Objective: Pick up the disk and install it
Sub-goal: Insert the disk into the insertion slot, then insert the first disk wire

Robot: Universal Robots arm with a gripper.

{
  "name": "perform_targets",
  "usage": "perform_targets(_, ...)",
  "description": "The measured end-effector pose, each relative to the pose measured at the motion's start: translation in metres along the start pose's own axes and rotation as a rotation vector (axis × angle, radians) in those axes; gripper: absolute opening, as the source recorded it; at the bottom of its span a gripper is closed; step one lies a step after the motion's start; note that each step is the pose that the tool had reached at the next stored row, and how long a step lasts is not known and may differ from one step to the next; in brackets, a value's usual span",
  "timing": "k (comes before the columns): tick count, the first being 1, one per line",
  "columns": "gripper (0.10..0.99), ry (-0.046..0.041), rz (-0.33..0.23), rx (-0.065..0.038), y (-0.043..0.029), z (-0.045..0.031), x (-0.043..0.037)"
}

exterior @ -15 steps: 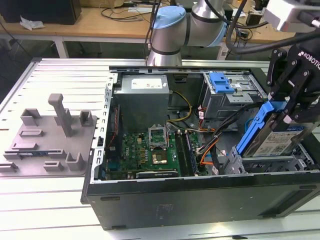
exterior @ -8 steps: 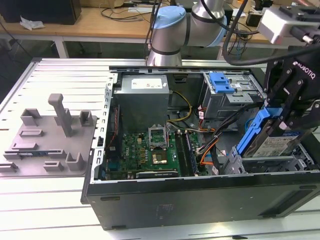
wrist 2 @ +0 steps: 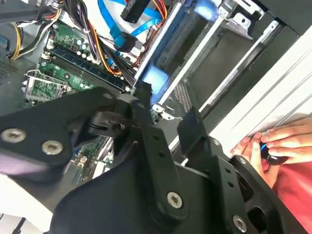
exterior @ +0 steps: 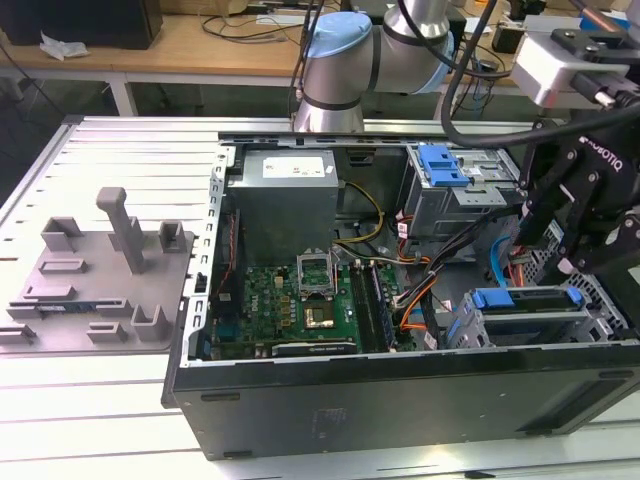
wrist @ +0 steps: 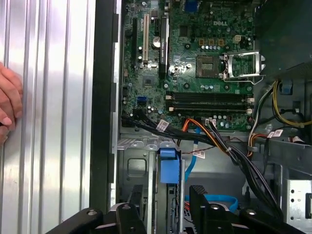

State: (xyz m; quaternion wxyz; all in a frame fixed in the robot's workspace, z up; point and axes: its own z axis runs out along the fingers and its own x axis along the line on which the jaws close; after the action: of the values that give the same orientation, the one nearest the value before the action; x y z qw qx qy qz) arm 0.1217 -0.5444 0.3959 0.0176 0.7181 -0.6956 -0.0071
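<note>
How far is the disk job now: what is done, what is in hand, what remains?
Done: the disk already sits in the drive cage. In hand: nothing; the gripper is open, its fingers on either side of the disk's blue carrier, not touching it. Left: I cannot tell whether the disk is pushed fully home.

The motherboard [exterior: 290,295] is green, the disk [exterior: 527,304] blue-framed, the fingers [wrist: 200,199] black, the table [exterior: 100,430] ribbed silver.
</note>
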Motion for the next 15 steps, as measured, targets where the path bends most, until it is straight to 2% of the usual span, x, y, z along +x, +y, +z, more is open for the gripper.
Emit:
perform_targets(1, 0.502, 0.0002, 0.000, 0.000, 0.0000, -0.0001, 0.0000)
perform_targets(15, 0.502, 0.0006, 0.000, 0.000, 0.0000, 0.0000, 0.0000)
